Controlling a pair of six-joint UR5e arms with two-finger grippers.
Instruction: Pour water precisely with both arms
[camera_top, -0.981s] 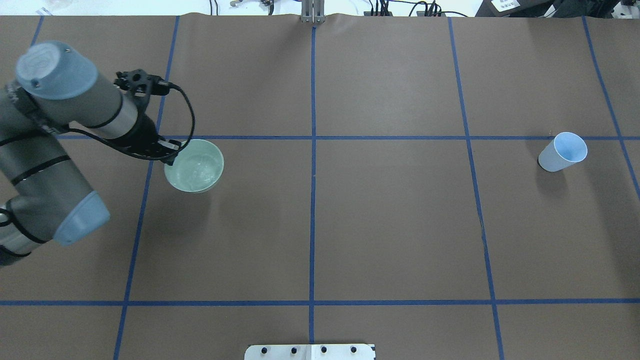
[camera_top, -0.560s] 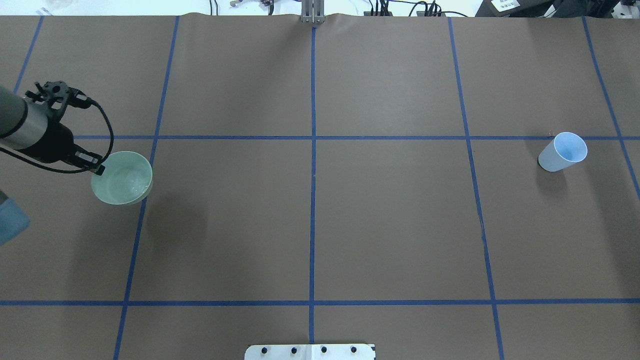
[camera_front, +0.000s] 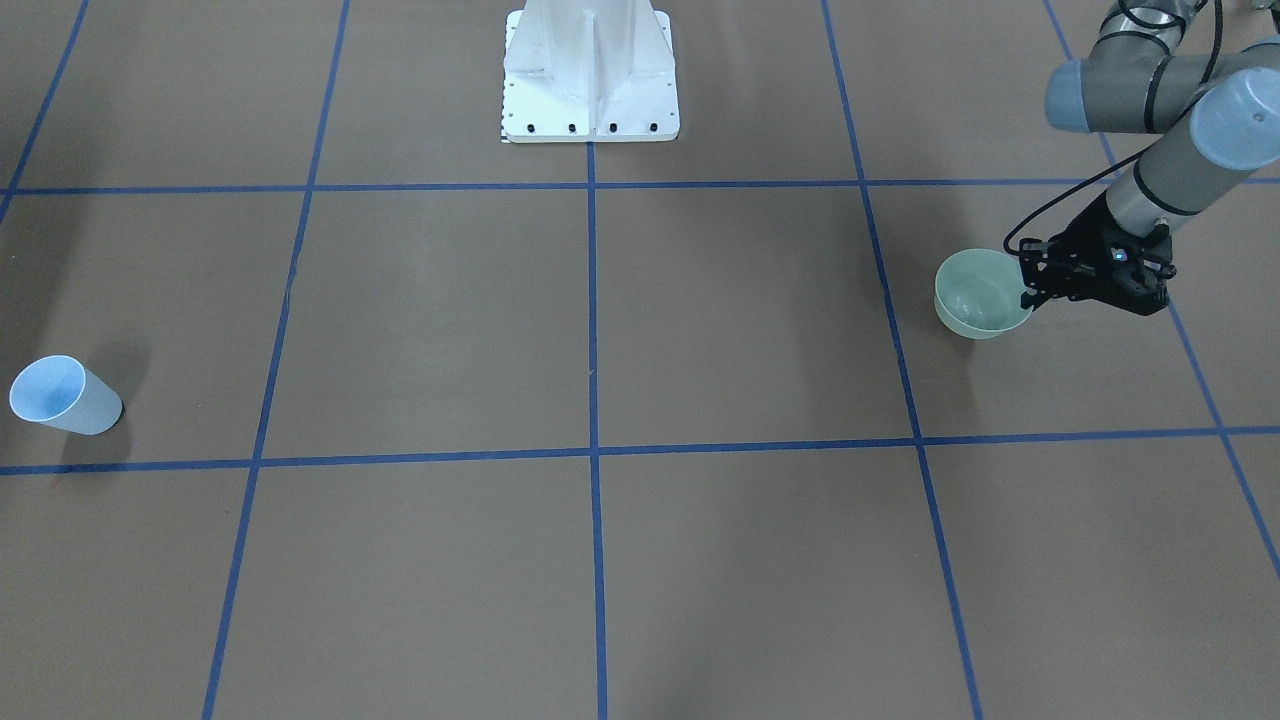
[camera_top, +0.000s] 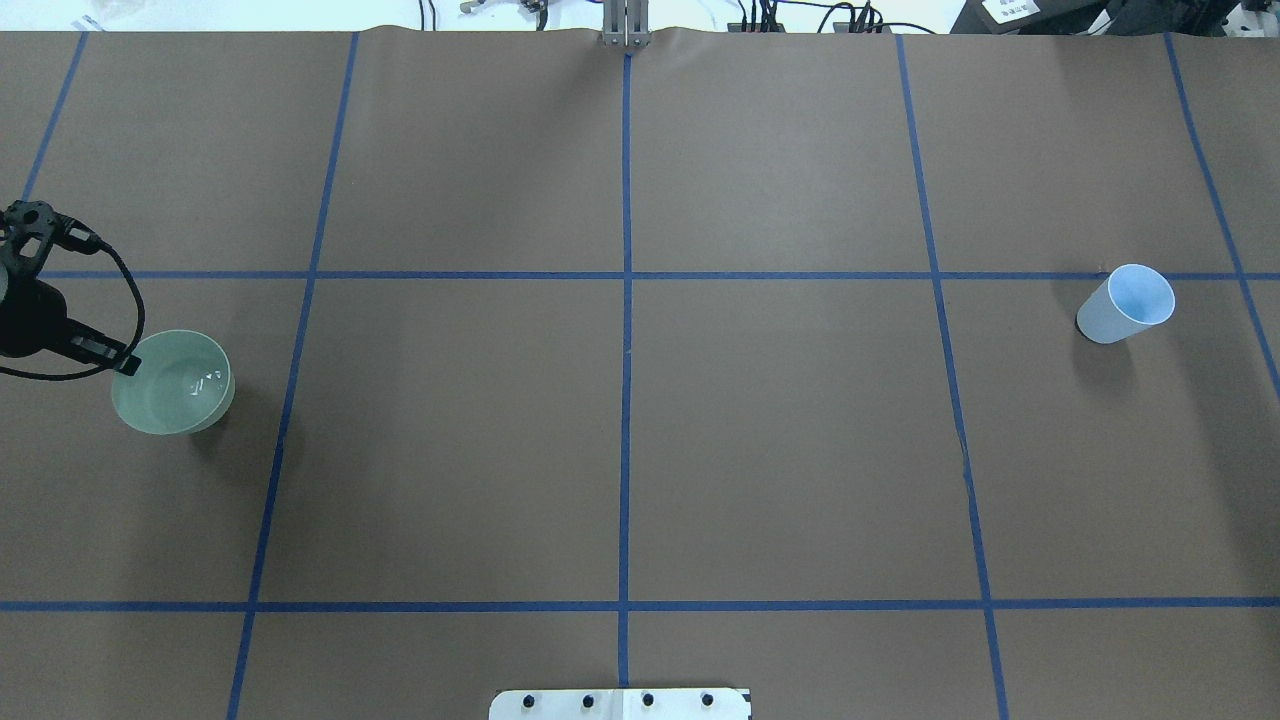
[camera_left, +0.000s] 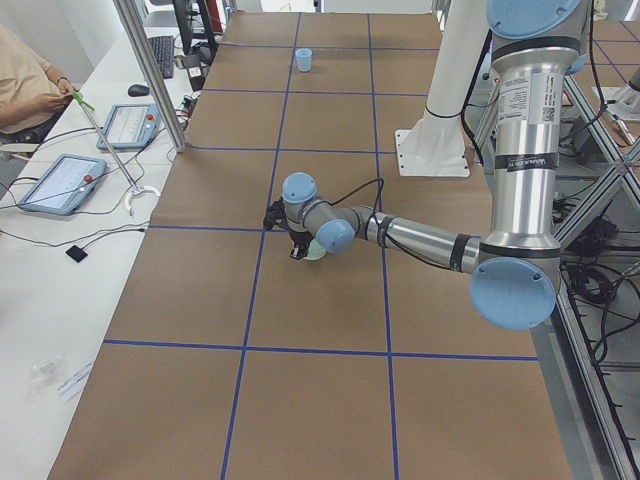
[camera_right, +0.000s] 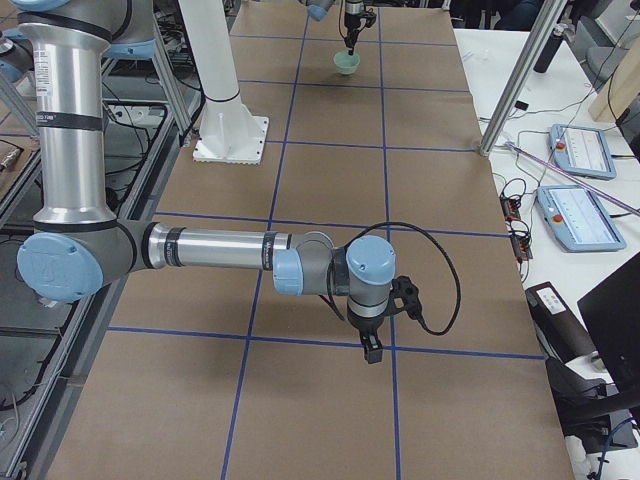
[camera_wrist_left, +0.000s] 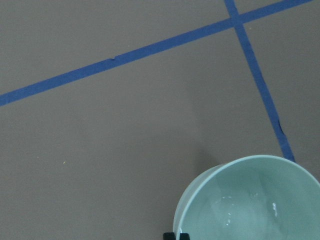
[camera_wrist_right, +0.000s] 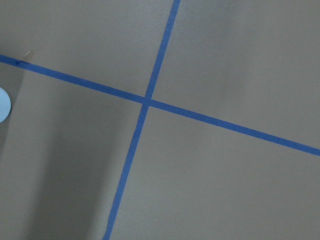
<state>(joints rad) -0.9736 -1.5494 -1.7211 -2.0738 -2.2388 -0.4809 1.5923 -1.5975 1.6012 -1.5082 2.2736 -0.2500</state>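
My left gripper (camera_top: 120, 362) is shut on the rim of a pale green bowl (camera_top: 172, 396) at the table's far left. The bowl has water glinting in it, and its shadow lies offset on the table. The front view shows the same grip (camera_front: 1030, 290) on the bowl (camera_front: 980, 295). The left wrist view shows the bowl (camera_wrist_left: 250, 200) from above. A light-blue paper cup (camera_top: 1127, 303) stands alone at the far right. My right gripper (camera_right: 372, 350) shows only in the exterior right view, pointing down over the table. I cannot tell whether it is open or shut.
The table is brown paper with a blue tape grid (camera_top: 626, 400). The white pedestal (camera_front: 590, 70) stands at the robot's side of the table. Tablets and cables (camera_right: 580, 215) lie on the white bench beyond the far edge, by an aluminium post (camera_right: 510, 100).
My left arm has carried the bowl to the left and a little toward the robot, and most of the arm has left the overhead view. The cup has not moved.
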